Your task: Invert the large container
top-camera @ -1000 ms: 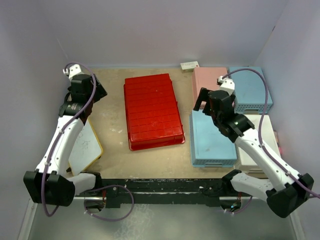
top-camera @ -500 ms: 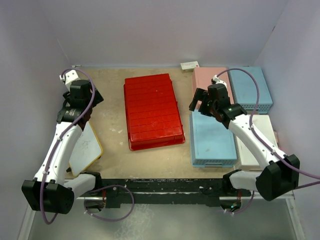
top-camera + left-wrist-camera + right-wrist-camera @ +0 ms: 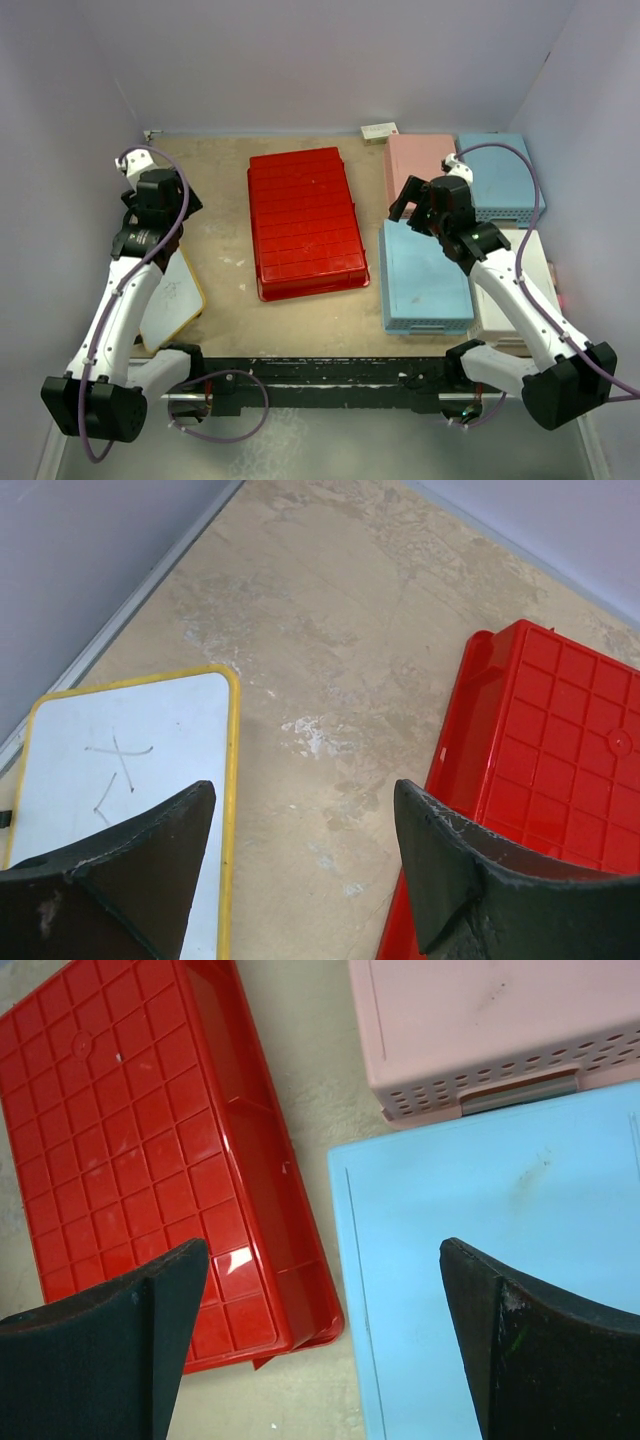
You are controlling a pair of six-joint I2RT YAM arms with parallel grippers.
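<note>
Ribs face up on the large container (image 3: 305,222) — left hand (image 3: 300,792) and right hand (image 3: 322,1250) both spread wide.

whiteboard (image 3: 160,715): scrawled X-like mark | other text: none legible

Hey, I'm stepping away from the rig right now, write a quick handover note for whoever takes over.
The left hand is open and empty, above the table between the whiteboard and the large container.
The right hand is open and empty, above the gap between the large container and a light-blue basket.
The large container lies flat mid-table, ribbed underside up, rim down.
Done: the flip looks complete.
Left: probably only backing both arms away.
</note>
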